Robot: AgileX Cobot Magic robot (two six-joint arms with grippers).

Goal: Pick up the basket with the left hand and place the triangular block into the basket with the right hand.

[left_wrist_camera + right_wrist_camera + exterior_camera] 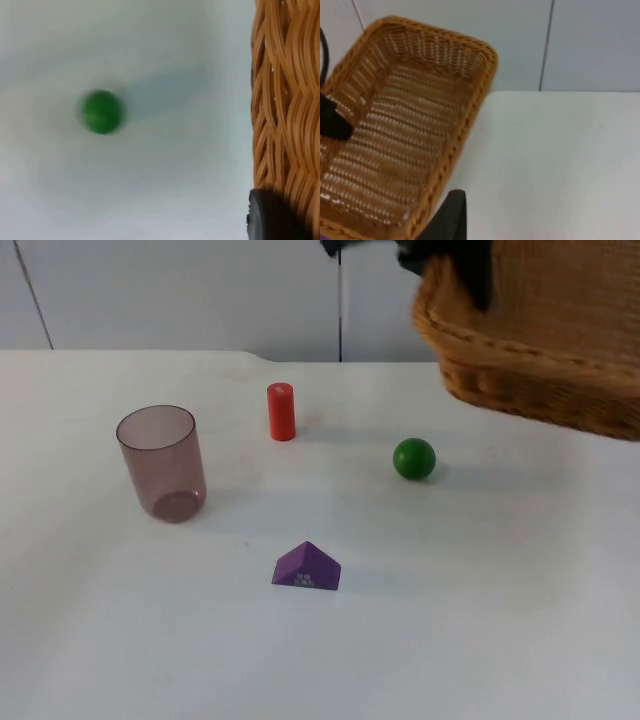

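White counter (480,640), bare matte top, runs back to a grey partition wall (180,290) with vertical panel seams. Wicker basket (540,340) is lifted off the counter over the far right corner, tilted; left pincer (455,265) is clamped on its rim, one black fingertip (265,215) against the weave in the left wrist view. Purple triangular block (307,567) sits near the counter's middle, toward the front edge, nothing touching it. Green ball (414,458) lies between the block and the basket, just off the basket's shadow. Red cylinder (281,411) stands upright toward the far edge; translucent brownish cup (161,462) is upright toward the left edge, well apart from the block. Right pincer (451,217) looks down into the basket; probably idle, jaw state can't be told.
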